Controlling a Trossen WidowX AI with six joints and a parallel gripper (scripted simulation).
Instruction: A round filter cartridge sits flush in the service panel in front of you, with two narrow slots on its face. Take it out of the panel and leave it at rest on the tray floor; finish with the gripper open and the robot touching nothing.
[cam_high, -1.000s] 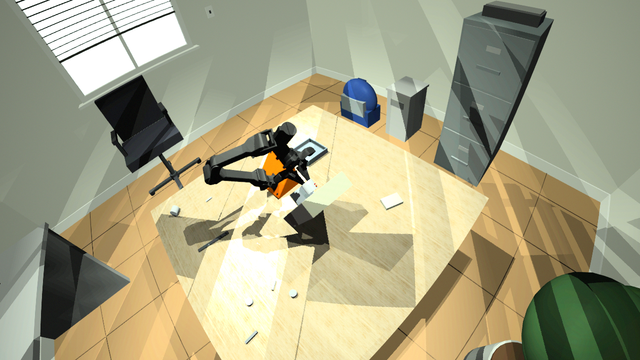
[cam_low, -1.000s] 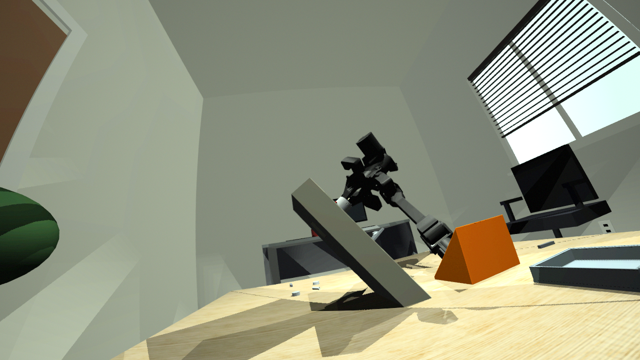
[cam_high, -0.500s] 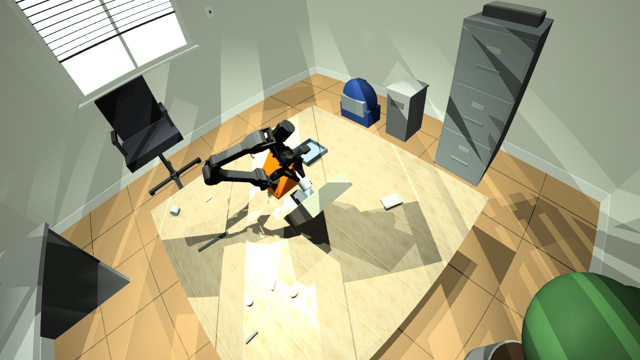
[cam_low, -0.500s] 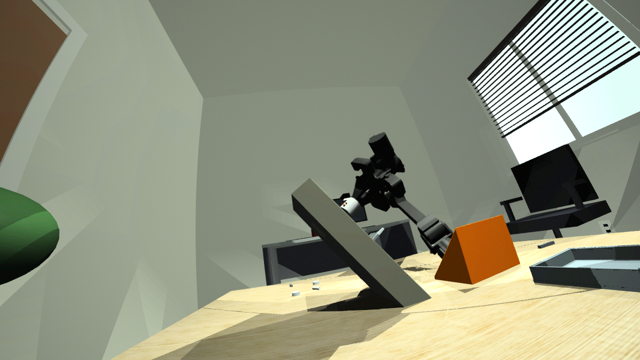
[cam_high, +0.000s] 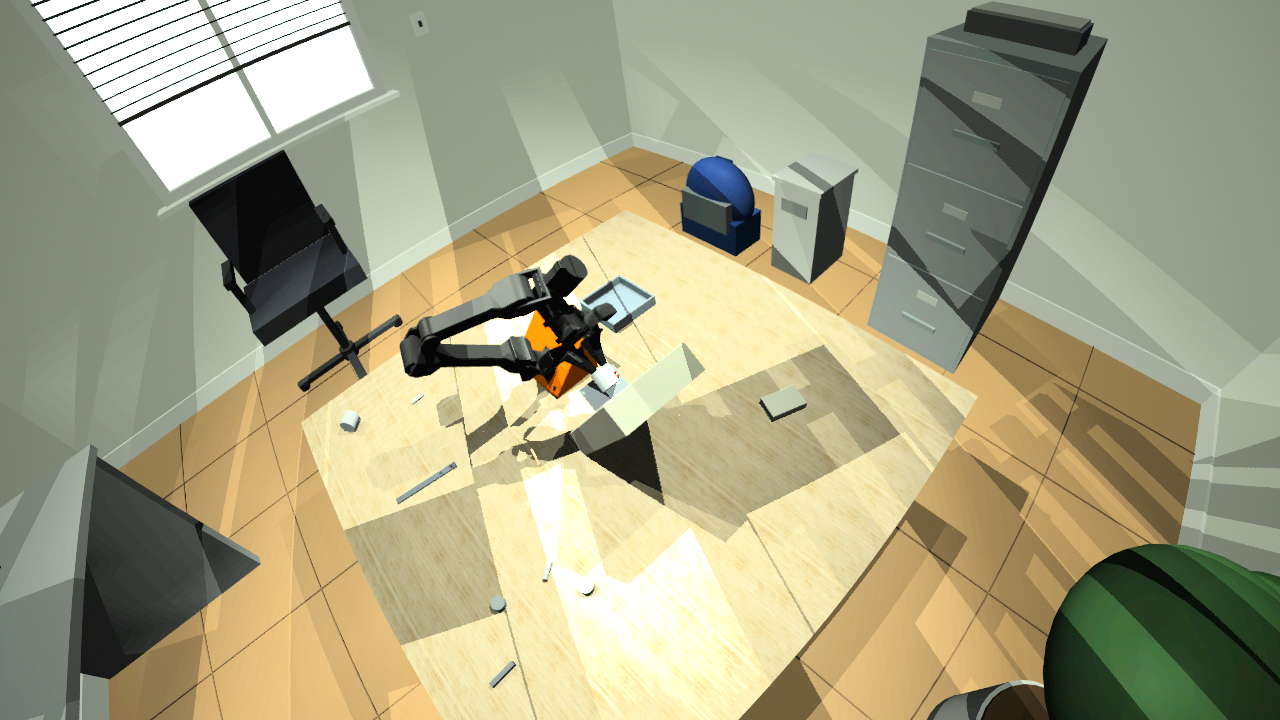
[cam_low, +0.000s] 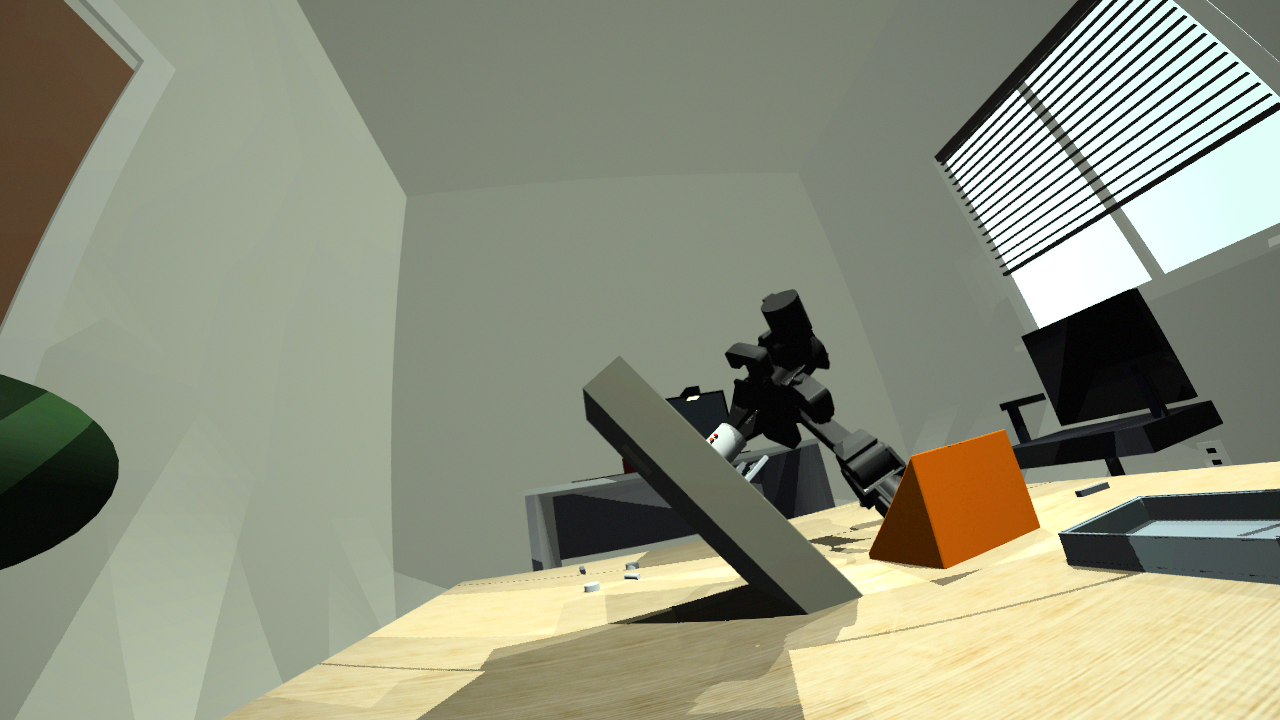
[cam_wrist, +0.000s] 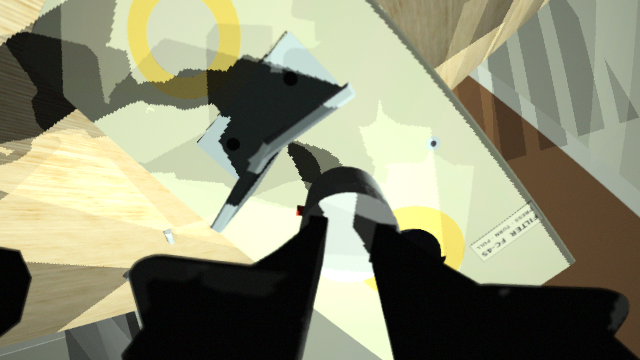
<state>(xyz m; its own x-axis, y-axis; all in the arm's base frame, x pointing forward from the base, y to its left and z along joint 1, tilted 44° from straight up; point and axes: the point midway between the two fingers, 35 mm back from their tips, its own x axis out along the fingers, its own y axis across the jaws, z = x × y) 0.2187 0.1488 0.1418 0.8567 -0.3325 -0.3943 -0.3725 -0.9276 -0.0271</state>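
Observation:
The filter cartridge (cam_high: 605, 377) (cam_low: 727, 438) (cam_wrist: 341, 206), a short white cylinder with a dark far end and small red marks, is out of its socket, off the sloping face of the service panel (cam_high: 646, 394) (cam_low: 716, 501) (cam_wrist: 400, 100). My gripper (cam_high: 599, 362) (cam_low: 739, 424) (cam_wrist: 348, 226) is shut on it, with the fingertips at its near face; the slots are hidden. The dark socket (cam_wrist: 424, 242) shows in a yellow ring beside the cartridge in the wrist view. The blue-grey tray (cam_high: 637, 313) (cam_low: 1100, 551) stands on the table, beyond the orange block.
The orange wedge block (cam_high: 560, 380) (cam_low: 975, 501) stands between the panel and the tray in the exterior view. A pale bracket (cam_wrist: 345, 95) juts from the panel near a second yellow ring (cam_wrist: 230, 37). A flat block (cam_high: 784, 402) and several small parts lie on the table.

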